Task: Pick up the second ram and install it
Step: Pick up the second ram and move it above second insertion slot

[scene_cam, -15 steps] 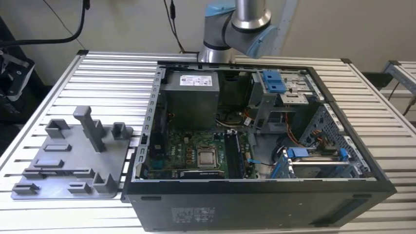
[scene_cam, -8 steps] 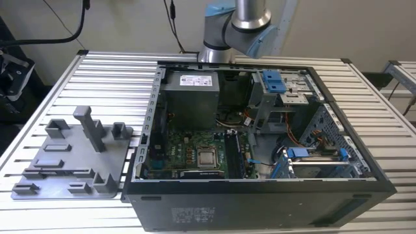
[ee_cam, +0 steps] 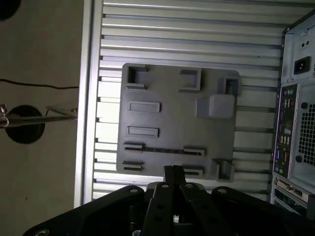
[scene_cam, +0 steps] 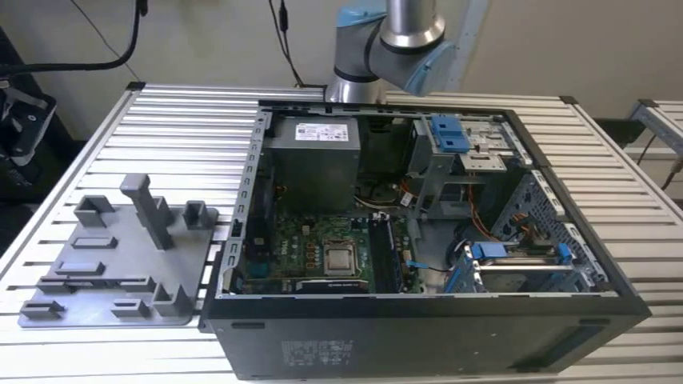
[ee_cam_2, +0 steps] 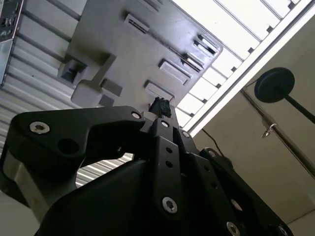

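Ribbed aluminium tabletop (scene_cam: 181, 136), with matte grey moulded fixture (ee_cam: 172, 118) beside open black computer case (scene_cam: 427, 344). Thin dark second ram (ee_cam: 162, 150) standing on edge across fixture's slotted blocks. Black gripper (ee_cam: 174, 171) poised near it, fingertips (ee_cam: 169, 173) pressed together, holding nothing.

Ribbed bare aluminium with a soft sheen across the surface (scene_cam: 160, 120); matt grey plastic for the holder tray (scene_cam: 117, 264) beside the computer case (scene_cam: 427, 344), on the exterior view's left. Dark matt painted sheet metal on the case's outer walls, dull bare steel inside, glossy green on the motherboard (scene_cam: 309, 248), smooth blue plastic for the drive clips (scene_cam: 453, 136). Matt black on the fingers (ee_cam_2: 165, 162), dotted with shiny metal screw heads (ee_cam_2: 170, 204).
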Available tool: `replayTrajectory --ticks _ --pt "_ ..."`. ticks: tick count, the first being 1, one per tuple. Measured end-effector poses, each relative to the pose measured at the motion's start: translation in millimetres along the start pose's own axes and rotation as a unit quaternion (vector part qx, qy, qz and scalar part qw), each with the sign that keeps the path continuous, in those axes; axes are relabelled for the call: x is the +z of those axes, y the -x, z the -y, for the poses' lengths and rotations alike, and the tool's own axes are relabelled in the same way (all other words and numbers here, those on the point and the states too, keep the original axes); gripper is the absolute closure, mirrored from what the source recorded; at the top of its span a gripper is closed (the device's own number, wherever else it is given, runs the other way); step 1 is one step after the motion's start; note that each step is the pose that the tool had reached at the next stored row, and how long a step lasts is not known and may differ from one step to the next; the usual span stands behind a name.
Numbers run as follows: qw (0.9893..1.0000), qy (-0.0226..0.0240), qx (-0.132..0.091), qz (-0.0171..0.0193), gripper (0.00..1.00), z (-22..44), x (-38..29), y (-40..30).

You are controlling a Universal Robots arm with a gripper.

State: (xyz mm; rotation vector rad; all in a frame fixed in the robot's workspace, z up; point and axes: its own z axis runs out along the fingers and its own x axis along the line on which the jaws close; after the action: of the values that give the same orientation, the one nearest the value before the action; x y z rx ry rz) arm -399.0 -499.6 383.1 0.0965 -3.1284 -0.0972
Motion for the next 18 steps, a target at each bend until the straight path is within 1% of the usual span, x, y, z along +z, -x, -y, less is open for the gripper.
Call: replayTrajectory --ticks 2,4,6,8,11,13,16,18 --pt "0.9999 -0.0002 -0.017 -0.0011 0.89 0.0 0.0 0.0" --pt "0.9994 -0.0003 -0.035 -0.0022 0.89 0.0 0.0 0.0" --pt "0.9986 -0.0005 -0.053 -0.0033 0.89 0.0 0.0 0.0" --pt "0.9975 -0.0006 -0.071 -0.0044 0.89 0.0 -0.1 0.0" --pt "0.9954 -0.0010 -0.096 -0.0061 0.89 0.0 -0.1 0.1" --pt "0.9937 -0.0012 -0.112 -0.0071 0.89 0.0 0.0 0.0" --pt "0.9904 -0.0015 -0.138 -0.0087 0.89 0.0 -0.1 0.1" --pt "0.9879 -0.0017 -0.155 -0.0098 0.89 0.0 -0.1 0.1"
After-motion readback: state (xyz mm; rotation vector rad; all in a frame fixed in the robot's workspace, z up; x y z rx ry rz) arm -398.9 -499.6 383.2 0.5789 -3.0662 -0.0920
